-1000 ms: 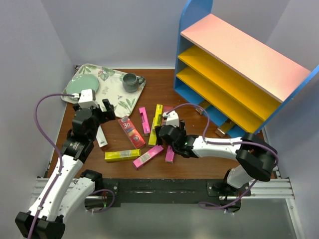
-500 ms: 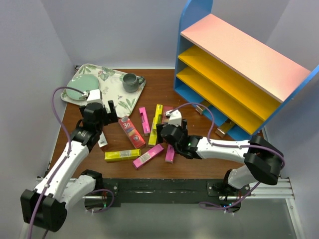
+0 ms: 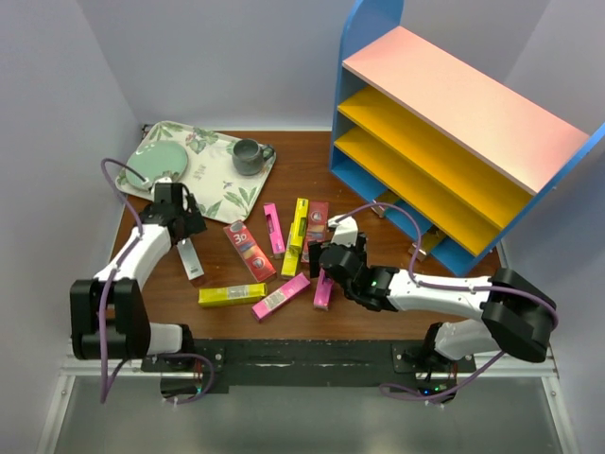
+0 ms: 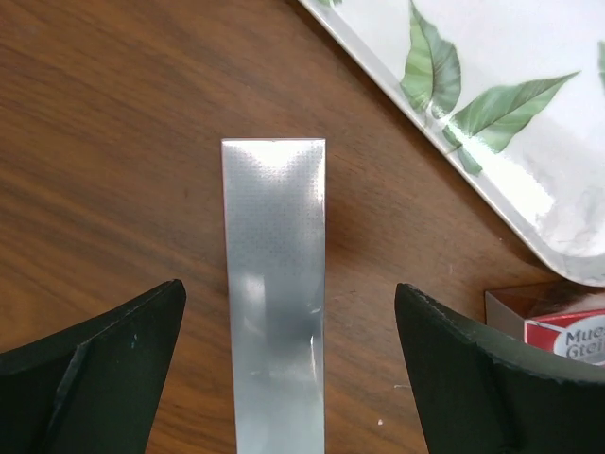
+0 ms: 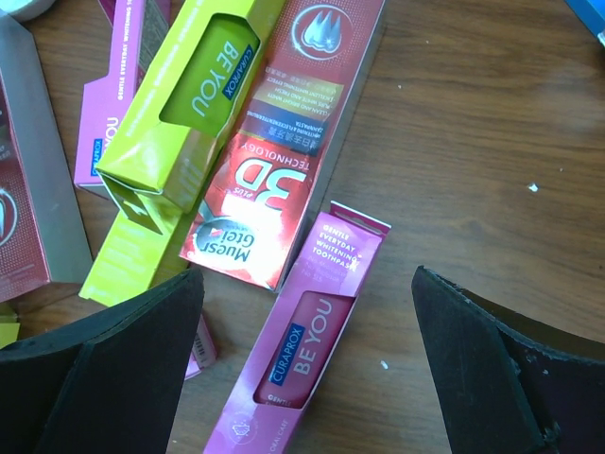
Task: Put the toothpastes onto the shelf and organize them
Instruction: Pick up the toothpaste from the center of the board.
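Noted floral tray point(image 3: 210, 159) w/ mug point(image 3: 248, 156) and green plate point(image 3: 156, 166) at far-left corner, near left gripper point(image 4: 289, 293): jaws wide, straddled silvery carton point(image 3: 191, 257), pads clear of it. Right gripper point(image 5: 304, 284) also wide, hovered over pink carton point(image 5: 307, 355) beside dk-red carton point(image 5: 284, 161) and yellow-green carton point(image 5: 189, 104), jumbled mid-table. Shelf point(image 3: 463, 95) stood far right, well apart. Brown wood-grain tabletop point(image 3: 302, 170); pale lilac walls point(image 3: 236, 57). Cartons slim, glossy card.

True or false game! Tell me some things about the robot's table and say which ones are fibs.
The mug stands on the leafy tray. True.
The left pincer is shut on the silver box. False: it is open, with the box lying untouched in the gap.
The right pincer hangs open over a pink box. True.
The shelf has a green top. False: its top is pale pink.
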Robot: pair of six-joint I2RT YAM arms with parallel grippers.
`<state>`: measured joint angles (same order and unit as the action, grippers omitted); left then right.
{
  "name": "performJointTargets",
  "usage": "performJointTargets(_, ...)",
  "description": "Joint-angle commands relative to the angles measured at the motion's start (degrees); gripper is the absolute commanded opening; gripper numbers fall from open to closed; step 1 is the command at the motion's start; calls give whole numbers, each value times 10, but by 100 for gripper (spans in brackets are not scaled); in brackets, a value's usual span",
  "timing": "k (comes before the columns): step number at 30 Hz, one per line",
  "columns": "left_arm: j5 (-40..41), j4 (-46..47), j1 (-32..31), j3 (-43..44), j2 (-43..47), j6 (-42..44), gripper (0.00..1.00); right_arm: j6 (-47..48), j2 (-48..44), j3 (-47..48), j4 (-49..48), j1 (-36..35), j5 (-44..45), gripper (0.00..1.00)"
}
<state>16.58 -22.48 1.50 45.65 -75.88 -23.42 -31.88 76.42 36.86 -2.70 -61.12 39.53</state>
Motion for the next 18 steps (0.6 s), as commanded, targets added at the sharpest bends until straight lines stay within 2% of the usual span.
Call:
performJointTargets(1, -9, -12, 5, 39, -45, 0, 97, 1, -7, -8, -44, -2, 16, 96)
performJointTargets(4, -15, -17, 9, 44, -68, 2, 91, 1, -9, -14, -52, -2, 13, 96)
performJointTargets(7, -25, -18, 9, 43, -76, 4, 80, 3, -14, -19, -56, -1, 13, 96)
performJointTargets(8, -28, -18, 9, 43, -76, 5, 71, 4, -15, -19, -57, -2, 13, 96)
performJointTargets(12, -41, -16, 9, 40, -66, 7, 45, 5, -18, -21, -57, -2, 13, 96)
performJointTargets(13, -47, -15, 9, 38, -63, 7, 36, 4, -20, -22, -57, -2, 14, 96)
performJointTargets(16, -58, -13, 9, 34, -46, 8, 24, 5, -27, -24, -56, -2, 14, 96)
performJointTargets(18, -66, -8, 9, 30, -23, 14, 22, 4, -31, -24, -55, -2, 13, 96)
